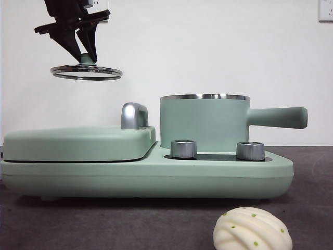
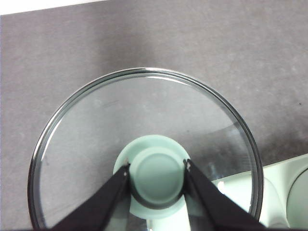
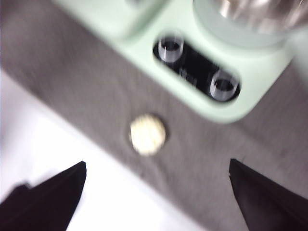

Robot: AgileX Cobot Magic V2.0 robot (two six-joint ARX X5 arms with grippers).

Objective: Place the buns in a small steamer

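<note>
The mint-green small steamer (image 1: 204,123) stands uncovered on the right of the cooker base, its handle pointing right; its steel rim also shows in the right wrist view (image 3: 250,19). My left gripper (image 1: 86,57) hangs high at the upper left, shut on the green knob (image 2: 158,174) of the glass lid (image 1: 86,72), which is lifted clear of the pot. A round ridged bun with green dots (image 1: 253,229) lies on the dark mat in front of the cooker. My right gripper (image 3: 156,180) is open, high above that bun (image 3: 147,134). The smooth oblong bun is out of view.
The flat griddle plate (image 1: 78,143) with its steel hinge post (image 1: 134,115) fills the cooker's left half. Two steel knobs (image 1: 183,148) (image 1: 250,150) sit on the black panel in front of the pot. A white wall stands behind; grey mat covers the table.
</note>
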